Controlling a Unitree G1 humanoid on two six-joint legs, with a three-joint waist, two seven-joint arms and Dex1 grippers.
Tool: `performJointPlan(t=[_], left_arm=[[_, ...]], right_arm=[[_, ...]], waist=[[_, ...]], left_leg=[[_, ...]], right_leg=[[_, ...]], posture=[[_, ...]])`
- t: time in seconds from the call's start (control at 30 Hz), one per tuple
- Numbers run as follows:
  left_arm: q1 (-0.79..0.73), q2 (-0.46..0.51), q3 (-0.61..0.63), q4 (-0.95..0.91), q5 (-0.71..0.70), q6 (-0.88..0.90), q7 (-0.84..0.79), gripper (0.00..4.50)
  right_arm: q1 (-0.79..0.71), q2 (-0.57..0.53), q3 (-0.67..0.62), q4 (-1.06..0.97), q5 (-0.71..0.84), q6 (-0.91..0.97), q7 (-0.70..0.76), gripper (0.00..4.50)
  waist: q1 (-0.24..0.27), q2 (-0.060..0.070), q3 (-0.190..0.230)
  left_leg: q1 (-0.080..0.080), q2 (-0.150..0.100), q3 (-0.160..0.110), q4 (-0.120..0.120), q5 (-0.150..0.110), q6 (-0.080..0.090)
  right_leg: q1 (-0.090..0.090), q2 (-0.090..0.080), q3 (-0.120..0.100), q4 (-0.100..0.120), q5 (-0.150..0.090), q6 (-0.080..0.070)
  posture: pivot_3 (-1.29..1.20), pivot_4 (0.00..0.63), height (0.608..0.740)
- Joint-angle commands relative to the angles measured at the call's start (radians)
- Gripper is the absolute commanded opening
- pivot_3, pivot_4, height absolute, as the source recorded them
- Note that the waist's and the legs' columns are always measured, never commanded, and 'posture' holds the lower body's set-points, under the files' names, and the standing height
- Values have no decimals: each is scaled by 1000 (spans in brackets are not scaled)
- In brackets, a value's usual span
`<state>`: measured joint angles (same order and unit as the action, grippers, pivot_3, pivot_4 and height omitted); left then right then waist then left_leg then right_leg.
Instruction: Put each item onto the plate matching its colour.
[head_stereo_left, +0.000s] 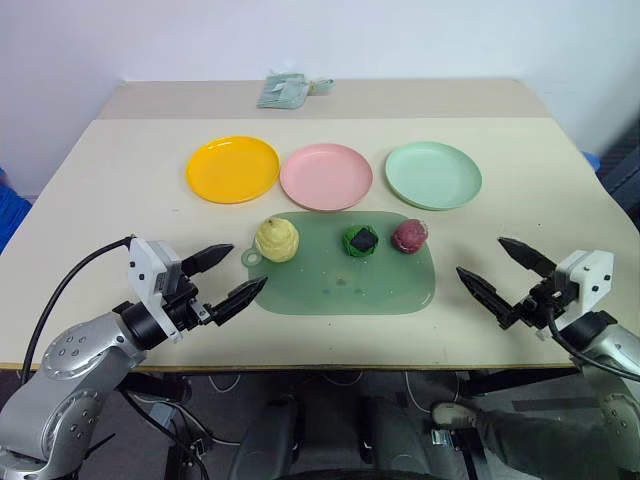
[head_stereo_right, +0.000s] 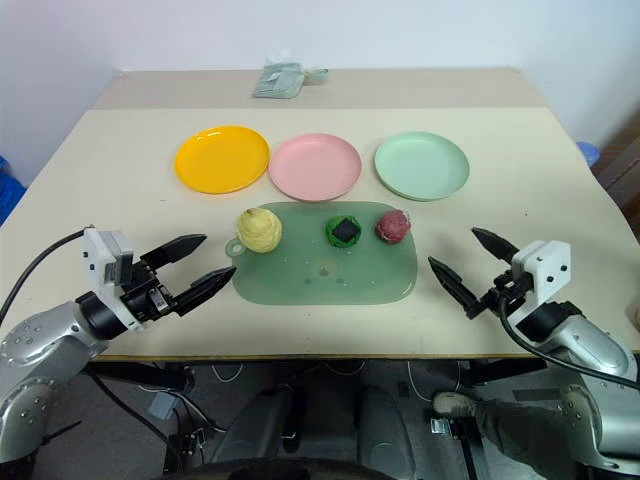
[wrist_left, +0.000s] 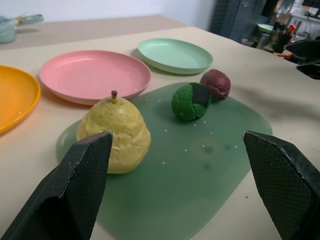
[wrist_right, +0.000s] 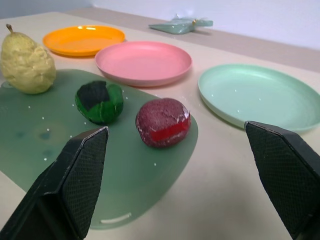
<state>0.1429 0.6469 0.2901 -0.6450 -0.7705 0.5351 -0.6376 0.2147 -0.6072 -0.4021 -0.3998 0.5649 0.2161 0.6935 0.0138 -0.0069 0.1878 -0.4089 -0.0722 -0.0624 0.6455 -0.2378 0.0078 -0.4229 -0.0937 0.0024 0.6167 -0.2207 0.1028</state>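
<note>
Sitting in a row along the far edge of a translucent green mat (head_stereo_left: 345, 275) are the 3 toy foods: the pale yellow pear (head_stereo_left: 277, 240) on the robot's left, upright with its stem up, the dark green item (head_stereo_left: 360, 241) with its black patch facing up in the middle, and the maroon-red round item (head_stereo_left: 409, 235) on the right. All 3 rest on the mat, apart from each other, and none is on a plate. The pear stands just beside the mat's small handle tab at its left corner.

Beyond the mat, 3 round plates lie side by side in a line on the worktop (head_stereo_left: 120, 180): the orange-yellow plate (head_stereo_left: 233, 168) on the left, the pink plate (head_stereo_left: 326, 176) in the middle, the mint green plate (head_stereo_left: 433, 174) on the right. Each plate holds nothing. The pink plate's near rim comes close to the mat's far edge, roughly between the pear and the green item.

The left claw (head_stereo_left: 226, 276) hovers at the mat's left end, near the pear, its 2 black fingers spread wide with nothing between them. The right claw (head_stereo_left: 502, 270) hangs off the mat's right end, above bare worktop, likewise spread wide and gripping nothing.

At the far edge of the worktop lies a small pale green packet (head_stereo_left: 288, 90).
</note>
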Motion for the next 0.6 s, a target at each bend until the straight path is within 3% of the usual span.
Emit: performJointPlan(t=[0.03,0.33,0.6], left_arm=[[4,8,30,-15,-13,-9,-12,4272],[-27,-20,24,24,29,-48,18,4272],[-207,-85,-26,38,13,93,246,4272]], right_arm=[[-9,-8,-18,-59,11,3,-7,4446],[-30,-13,11,-81,1,15,4,4446],[-118,-25,77,-117,80,37,87,4446]], waist=[[0,0,0],[2,0,0],[0,0,0]], left_leg=[[0,0,0,0,0,0],[0,0,0,0,0,0],[0,0,0,0,0,0]], right_leg=[[0,0,0,0,0,0],[0,0,0,-1,0,0],[0,0,-1,-1,0,0]], posture=[[0,150,740],[0,150,740],[0,150,740]])
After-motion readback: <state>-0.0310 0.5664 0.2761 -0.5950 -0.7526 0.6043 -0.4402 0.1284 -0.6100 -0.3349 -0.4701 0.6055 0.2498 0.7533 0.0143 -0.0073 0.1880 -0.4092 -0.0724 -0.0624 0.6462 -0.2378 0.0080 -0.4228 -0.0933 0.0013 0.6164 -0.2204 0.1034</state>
